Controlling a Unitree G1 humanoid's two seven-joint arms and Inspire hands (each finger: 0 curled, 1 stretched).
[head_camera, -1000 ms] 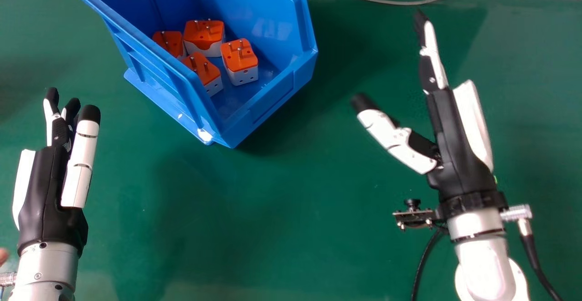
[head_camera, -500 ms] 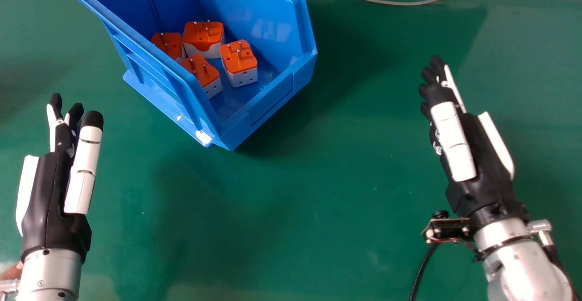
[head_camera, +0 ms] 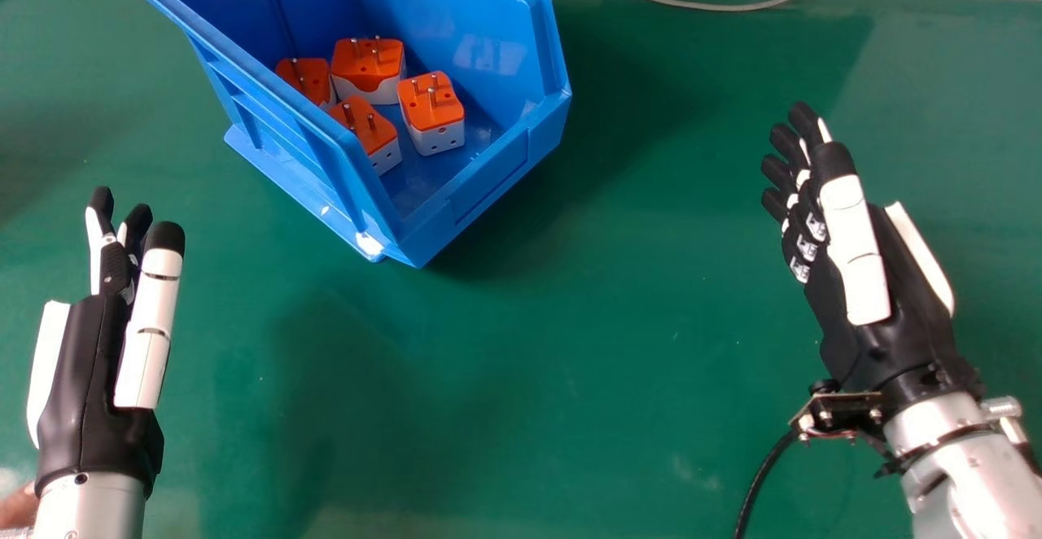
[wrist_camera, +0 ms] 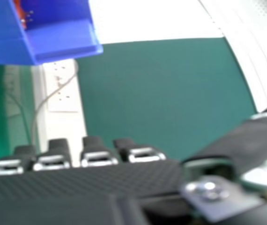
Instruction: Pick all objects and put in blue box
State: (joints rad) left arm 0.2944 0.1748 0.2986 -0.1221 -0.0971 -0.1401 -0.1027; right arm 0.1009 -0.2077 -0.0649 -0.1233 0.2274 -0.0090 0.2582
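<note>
1. Nearest is the robot's left hand (head_camera: 94, 376), hanging out over the smooth green surface (head_camera: 570, 376), fingers pretty much straight, nothing in them.
2. Right hand (head_camera: 879, 323) is well off on the other side, fingers loosely open, also holding nothing.
3. Farther out there's the open-front blue plastic box (head_camera: 496, 185), sitting between the hands.
4. Four orange-and-white plug adapters (head_camera: 432, 120) with metal pins are inside on its floor.
5. Thin grey cable (head_camera: 716, 7) loops along the far edge.

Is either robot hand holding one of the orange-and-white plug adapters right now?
No, the orange-and-white plug adapters sit inside the blue plastic box, with both black-and-white robot hands well outside it.
</note>
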